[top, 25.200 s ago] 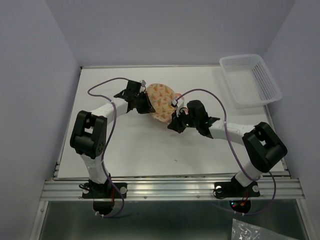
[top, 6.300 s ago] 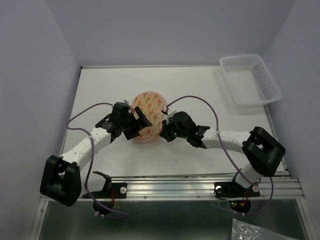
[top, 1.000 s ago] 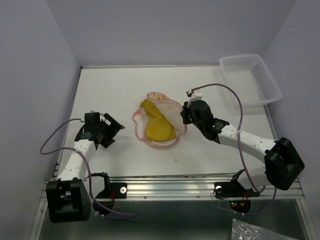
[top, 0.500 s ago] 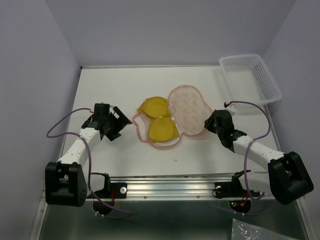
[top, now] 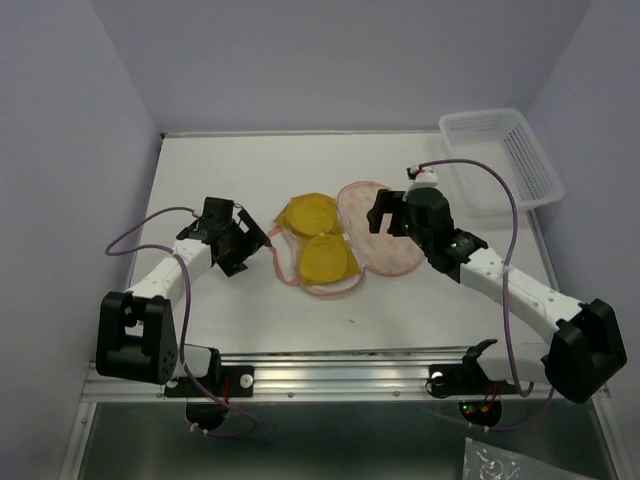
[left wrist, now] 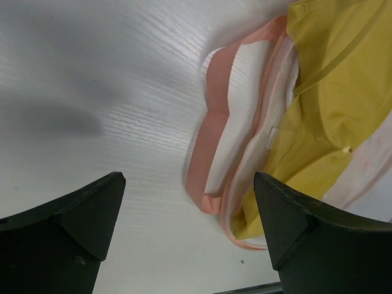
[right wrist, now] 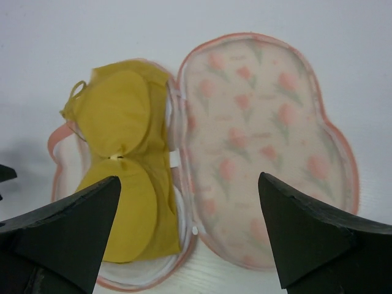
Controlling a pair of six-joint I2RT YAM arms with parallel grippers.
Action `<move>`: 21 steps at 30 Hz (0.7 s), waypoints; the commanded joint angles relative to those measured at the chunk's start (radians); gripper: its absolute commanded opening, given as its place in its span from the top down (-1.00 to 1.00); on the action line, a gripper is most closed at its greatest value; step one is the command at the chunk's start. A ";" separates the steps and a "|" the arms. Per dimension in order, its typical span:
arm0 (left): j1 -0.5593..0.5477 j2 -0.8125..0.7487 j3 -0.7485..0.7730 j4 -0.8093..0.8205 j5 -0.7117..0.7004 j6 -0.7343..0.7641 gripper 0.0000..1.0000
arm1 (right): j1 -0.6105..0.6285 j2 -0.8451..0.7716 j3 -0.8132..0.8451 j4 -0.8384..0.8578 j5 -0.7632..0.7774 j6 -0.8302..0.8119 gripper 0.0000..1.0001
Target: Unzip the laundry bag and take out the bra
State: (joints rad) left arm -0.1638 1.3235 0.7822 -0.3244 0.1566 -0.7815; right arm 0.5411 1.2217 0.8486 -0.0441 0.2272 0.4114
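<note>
Right hand (top: 384, 216) swung back over the unzipped laundry bag (top: 392, 252); both hands wide, empty. Next, likely: left hand (top: 252, 246), near the bra (top: 322, 256), lifts it out.

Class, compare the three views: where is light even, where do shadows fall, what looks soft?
Top external: even, diffuse light, faint shadows under the arms on the table. Left wrist: a broad soft shadow at upper left, pink edging of the laundry bag sharp, the dark jaws slightly soft. Right wrist: the bra and the open bag clear, the near jaws dark shapes without detail.
</note>
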 commanded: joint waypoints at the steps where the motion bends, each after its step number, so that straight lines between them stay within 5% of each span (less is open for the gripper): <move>1: -0.051 0.058 0.089 0.019 -0.029 0.031 -0.98 | 0.124 0.178 0.156 -0.010 -0.045 -0.120 -1.00; 13: -0.115 0.284 0.166 0.058 -0.009 0.047 -0.55 | 0.235 0.582 0.489 -0.120 0.033 -0.082 -1.00; 19: -0.132 0.344 0.164 0.059 -0.019 0.054 -0.06 | 0.235 0.671 0.510 -0.137 0.038 -0.098 -1.00; 21: -0.134 0.358 0.163 0.058 -0.017 0.051 0.27 | 0.244 0.700 0.524 -0.135 0.031 -0.088 -1.00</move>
State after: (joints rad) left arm -0.2874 1.6566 0.9230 -0.2577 0.1551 -0.7429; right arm 0.7685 1.8839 1.3182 -0.1738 0.2436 0.3283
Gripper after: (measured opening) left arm 0.449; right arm 0.996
